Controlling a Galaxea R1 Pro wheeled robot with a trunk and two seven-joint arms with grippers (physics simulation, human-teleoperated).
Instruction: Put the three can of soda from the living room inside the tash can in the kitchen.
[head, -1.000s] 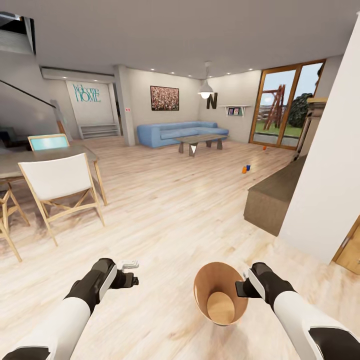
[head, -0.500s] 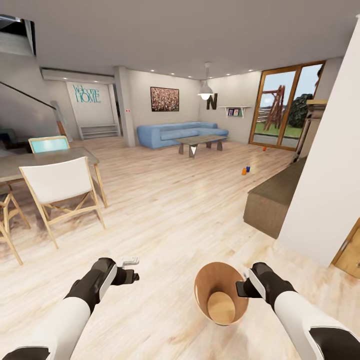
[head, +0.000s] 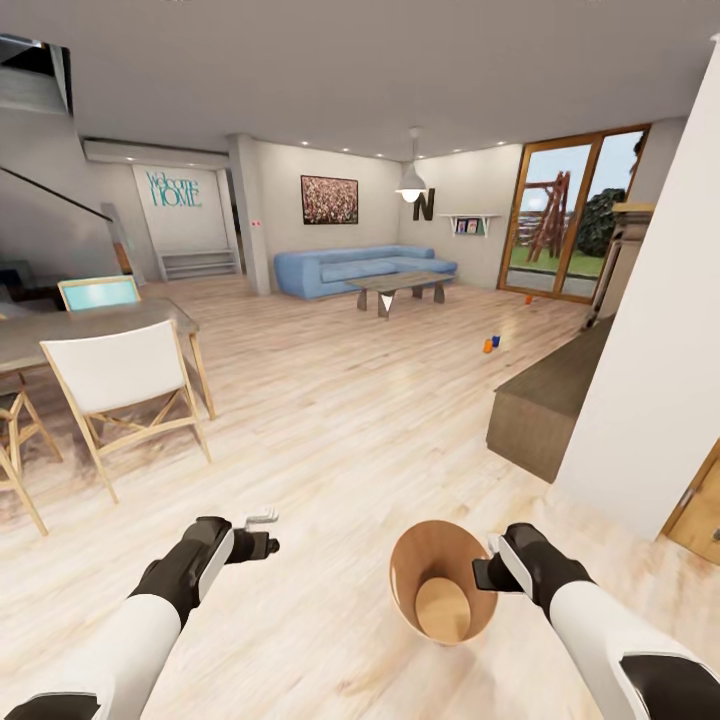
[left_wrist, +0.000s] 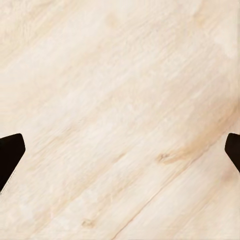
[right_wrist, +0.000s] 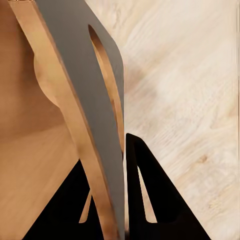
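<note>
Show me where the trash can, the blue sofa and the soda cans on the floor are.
trash can (head: 415, 548): head view, copper inner wall near the rim.
blue sofa (head: 345, 268): head view, seat cushions.
soda cans (head: 490, 344): head view, orange can body.

A white folding chair (head: 120, 385) stands at a grey dining table (head: 70, 325) on the left; a second chair with a pale blue back (head: 98, 292) sits behind it. A framed picture (head: 329, 198) hangs on the far wall, beside a pendant lamp (head: 411, 183) and a large letter N (head: 424, 203). "Welcome HOME" lettering (head: 174, 188) marks the left wall above a low bench (head: 198, 262). A brown ledge (head: 548, 398) projects from the white wall (head: 660, 350) on the right.
</note>
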